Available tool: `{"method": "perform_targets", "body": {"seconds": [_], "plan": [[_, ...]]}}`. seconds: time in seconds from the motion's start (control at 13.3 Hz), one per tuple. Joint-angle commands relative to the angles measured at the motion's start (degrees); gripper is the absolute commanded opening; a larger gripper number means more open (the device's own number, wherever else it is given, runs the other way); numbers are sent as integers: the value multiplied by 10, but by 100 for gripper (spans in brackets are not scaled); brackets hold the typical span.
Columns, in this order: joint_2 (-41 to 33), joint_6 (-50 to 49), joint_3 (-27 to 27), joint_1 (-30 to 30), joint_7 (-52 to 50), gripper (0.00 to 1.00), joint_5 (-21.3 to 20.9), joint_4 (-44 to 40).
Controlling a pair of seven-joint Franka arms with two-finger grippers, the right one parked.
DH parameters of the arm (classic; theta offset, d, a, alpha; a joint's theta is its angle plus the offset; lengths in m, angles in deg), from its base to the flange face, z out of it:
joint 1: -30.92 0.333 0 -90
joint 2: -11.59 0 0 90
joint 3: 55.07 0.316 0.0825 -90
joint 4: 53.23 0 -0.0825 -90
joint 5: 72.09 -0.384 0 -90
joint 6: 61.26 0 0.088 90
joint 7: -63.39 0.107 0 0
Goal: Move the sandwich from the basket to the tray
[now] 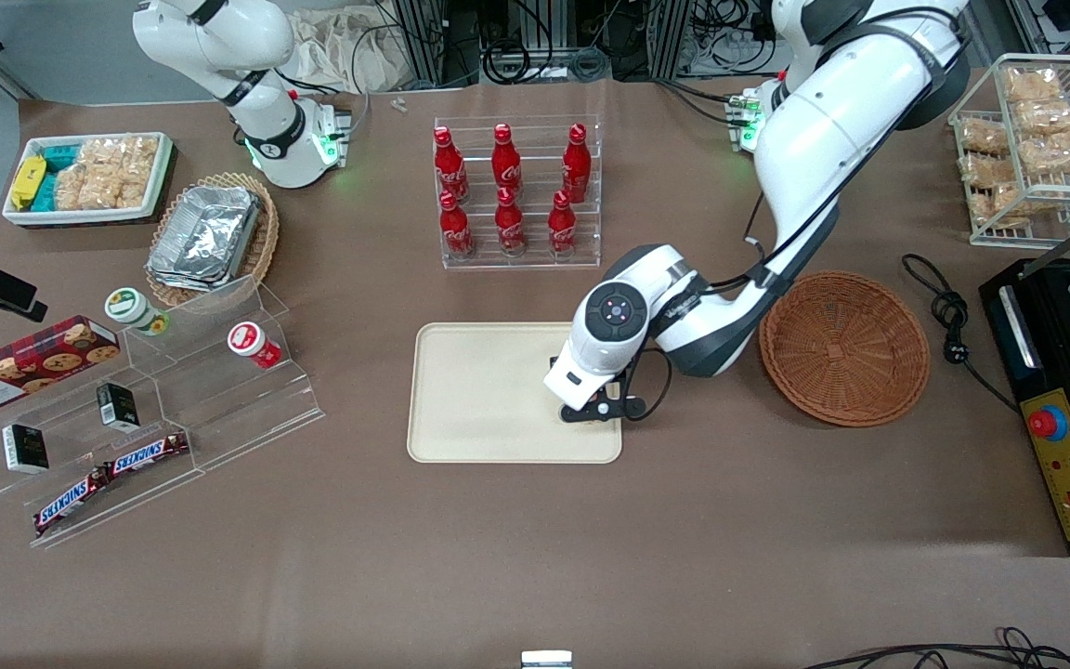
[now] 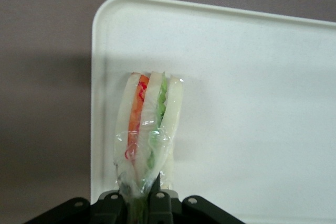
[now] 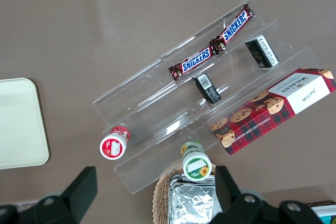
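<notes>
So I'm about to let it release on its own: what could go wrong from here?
The gripper pinches only a wrapped tip of the sandwich, so the film might slip or cling on release. It hangs over the tray close to a rim and corner; dropped here, it may tip onto the rim or the table. Standing on its narrow edge, it could fall flat.

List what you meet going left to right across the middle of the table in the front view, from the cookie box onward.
Cookie box → red-lidded cup → tray → gripper holding the sandwich over the tray's edge → basket → black cable.
</notes>
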Motion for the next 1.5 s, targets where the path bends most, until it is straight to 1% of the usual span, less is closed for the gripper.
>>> {"method": "perform_targets", "body": {"seconds": [0.0, 0.07, 0.15, 0.3, 0.45, 0.53, 0.6, 0.67, 0.75, 0.82, 0.9, 0.97, 1.05, 1.12, 1.35, 1.43], "plan": [[10, -4, 30, -30, -15, 51, -5, -41], [10, -4, 30, -30, -18, 100, -6, -46], [2, -7, 31, -30, -16, 100, -10, -49], [-23, -31, 29, -24, -19, 100, -3, -77], [-67, -146, 29, -20, -18, 100, 17, -104], [-100, -185, 29, -6, -7, 100, 20, -103], [-130, -193, 24, 35, -3, 100, 41, -93], [-168, -196, 19, 65, 31, 99, 74, -72], [-215, -205, 31, 77, 92, 99, 106, -42], [-267, -213, 83, 78, 140, 99, 144, -4], [-318, -213, 147, 69, 198, 99, 190, 35], [-358, -220, 205, 50, 272, 99, 226, 65], [-391, -233, 259, 34, 329, 98, 234, 95], [-411, -238, 294, 27, 366, 98, 234, 112], [-424, -294, 365, 26, 481, 98, 227, 105], [-421, -296, 372, 26, 501, 99, 220, 94]]}}
